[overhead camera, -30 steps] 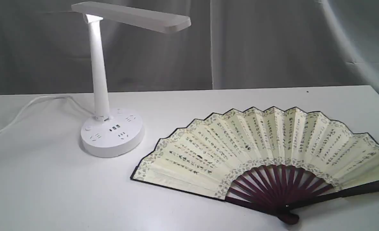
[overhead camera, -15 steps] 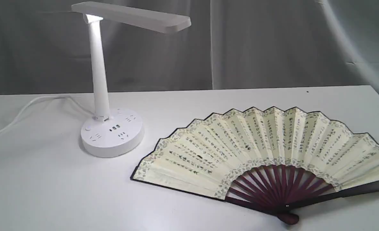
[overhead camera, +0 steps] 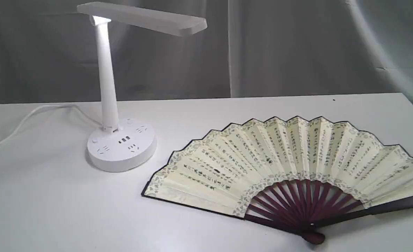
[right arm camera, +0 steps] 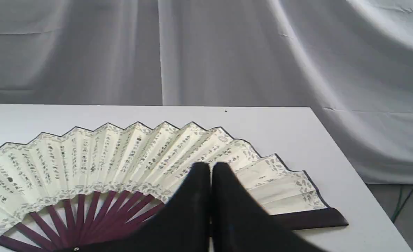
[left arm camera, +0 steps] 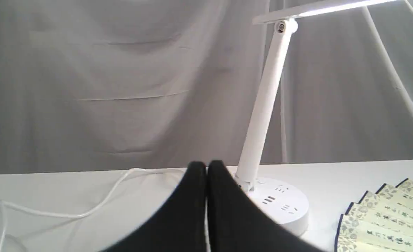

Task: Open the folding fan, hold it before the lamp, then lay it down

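On my outside camera I see the fan spread fully open and lying flat on the white table, right of centre, its right end cut off by the frame edge. The cream leaf with black writing faces up, and the maroon ribs meet at a pivot nearest me. The lamp stands upright to the left, near the fan's left tip but apart from it, its head reaching right. Its cord trails off left. Grey cloth hangs behind.

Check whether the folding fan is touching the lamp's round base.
Apart. The exterior view shows a strip of bare table between the folding fan and the lamp base.
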You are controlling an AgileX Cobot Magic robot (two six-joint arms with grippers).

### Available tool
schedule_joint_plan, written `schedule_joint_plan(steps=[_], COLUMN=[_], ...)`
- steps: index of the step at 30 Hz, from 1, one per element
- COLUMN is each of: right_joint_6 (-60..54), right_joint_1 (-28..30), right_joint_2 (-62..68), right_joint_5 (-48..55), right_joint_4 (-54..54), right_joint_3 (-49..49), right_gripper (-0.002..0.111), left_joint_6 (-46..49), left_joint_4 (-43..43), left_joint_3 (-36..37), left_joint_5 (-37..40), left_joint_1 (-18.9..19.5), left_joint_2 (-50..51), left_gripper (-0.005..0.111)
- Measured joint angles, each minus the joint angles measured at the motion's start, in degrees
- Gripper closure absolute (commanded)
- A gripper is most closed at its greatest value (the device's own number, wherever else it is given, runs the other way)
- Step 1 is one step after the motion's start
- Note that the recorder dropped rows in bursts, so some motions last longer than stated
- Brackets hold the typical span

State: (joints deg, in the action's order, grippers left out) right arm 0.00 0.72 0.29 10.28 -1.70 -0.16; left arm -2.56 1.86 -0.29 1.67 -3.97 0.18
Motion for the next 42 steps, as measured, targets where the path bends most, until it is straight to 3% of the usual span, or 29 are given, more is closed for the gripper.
schedule_joint_plan(steps=[5, 42], right_joint_6=[0.00, 0.00], right_joint_1=[0.00, 0.00], right_joint_2=[0.00, 0.00], right_joint_5=[0.00, 0.00], right_joint_4=[0.00, 0.00], right_joint_3=[0.00, 0.00], right_gripper=[0.108, 0.108], left_joint_6=[0.00, 0.00], left_joint_4=[0.00, 0.09], left_joint_3=[0.00, 0.00], left_joint_5=[0.00, 0.00], left_joint_1=[1.57, 1.57], left_joint_2=[0.00, 0.00], left_gripper=[0.107, 0.107])
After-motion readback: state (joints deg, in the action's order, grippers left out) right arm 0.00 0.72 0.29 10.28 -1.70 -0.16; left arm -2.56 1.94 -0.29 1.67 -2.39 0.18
